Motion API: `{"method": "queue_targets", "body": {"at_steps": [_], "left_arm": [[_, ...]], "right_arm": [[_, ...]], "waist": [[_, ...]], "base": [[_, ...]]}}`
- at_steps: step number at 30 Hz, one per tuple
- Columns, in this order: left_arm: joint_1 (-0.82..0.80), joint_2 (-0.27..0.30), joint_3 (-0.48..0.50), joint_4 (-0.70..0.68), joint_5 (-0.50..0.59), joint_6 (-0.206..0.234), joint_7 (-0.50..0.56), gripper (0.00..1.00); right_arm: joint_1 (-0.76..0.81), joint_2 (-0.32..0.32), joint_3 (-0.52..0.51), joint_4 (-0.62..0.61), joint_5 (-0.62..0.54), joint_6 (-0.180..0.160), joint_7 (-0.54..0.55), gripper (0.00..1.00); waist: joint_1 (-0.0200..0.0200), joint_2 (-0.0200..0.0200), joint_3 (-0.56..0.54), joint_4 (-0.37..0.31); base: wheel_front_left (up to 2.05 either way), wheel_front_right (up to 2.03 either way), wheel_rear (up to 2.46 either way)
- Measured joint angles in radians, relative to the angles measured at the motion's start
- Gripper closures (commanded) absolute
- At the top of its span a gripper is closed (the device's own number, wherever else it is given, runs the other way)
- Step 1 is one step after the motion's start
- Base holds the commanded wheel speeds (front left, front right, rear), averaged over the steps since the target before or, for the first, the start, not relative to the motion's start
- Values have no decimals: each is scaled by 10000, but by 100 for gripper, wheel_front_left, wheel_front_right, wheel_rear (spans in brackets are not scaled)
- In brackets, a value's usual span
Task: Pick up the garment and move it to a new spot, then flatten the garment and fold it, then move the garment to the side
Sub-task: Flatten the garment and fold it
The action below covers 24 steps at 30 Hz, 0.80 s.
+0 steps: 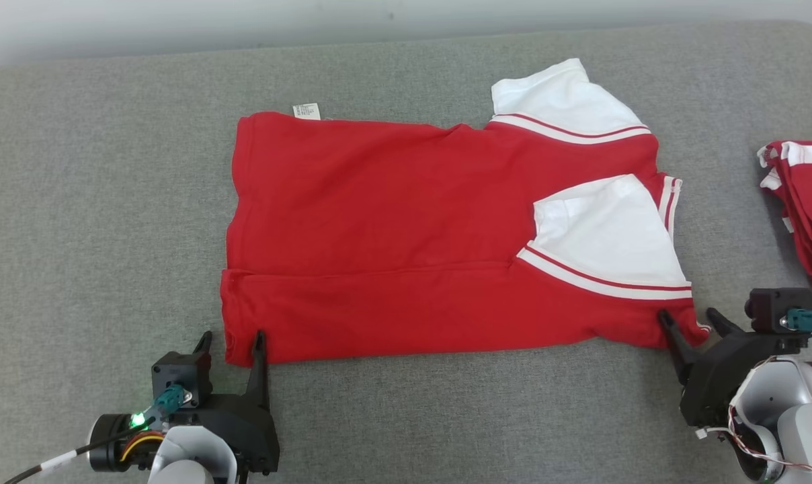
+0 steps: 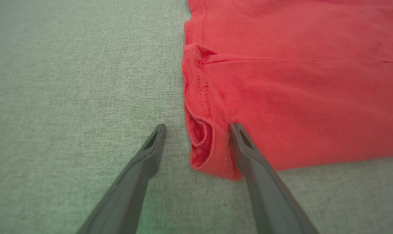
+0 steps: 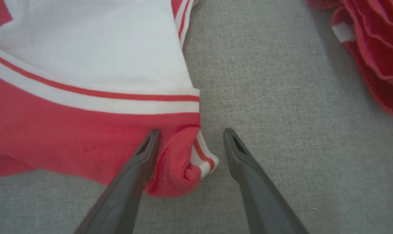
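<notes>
I see the red-and-white shirt (image 1: 406, 242) spread flat on the grey padded surface (image 1: 97, 202). My left gripper (image 1: 232, 336) and right gripper (image 1: 688, 314) both stand wide, each straddling a near corner. The fingertips seem to touch the cloth, though I can't be sure.

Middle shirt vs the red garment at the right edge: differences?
The shirt lies spread out; the edge garment is heaped in folds. The open left gripper and right gripper straddle the shirt's near corners; neither is at the edge garment. Both are red with white trim.
</notes>
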Motion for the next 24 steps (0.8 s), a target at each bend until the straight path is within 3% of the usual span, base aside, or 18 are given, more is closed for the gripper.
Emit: {"method": "queue_targets", "body": {"at_steps": [8,9,10,11,18,24], "left_arm": [[-152,-180,-71,219,-244,-418,261,1],[-175,-192,-86,242,-345,-489,297,24],[-206,-207,-100,270,-428,-583,349,54],[-227,-215,-121,305,-449,-640,357,100],[-210,-368,-249,387,-591,-863,445,100],[480,-157,-313,-59,-677,-759,502,100]], "right_arm": [[-215,341,-520,236,-290,-2,809,0],[-224,347,-529,226,-286,0,940,9],[-232,347,-533,209,-270,-2,1049,52],[-232,347,-523,173,-270,-2,1101,100],[9,349,-345,-151,-96,0,1198,100],[864,301,-470,-917,184,0,1434,100]], "waist": [[-1,-1,30,114],[0,-1,27,120],[-1,-2,23,125],[0,-2,19,126],[3,1,-205,102],[2,1,-631,90]], "base": [[0,0,0],[0,0,0],[0,0,0],[0,0,0],[0,0,0],[0,0,0]]}}
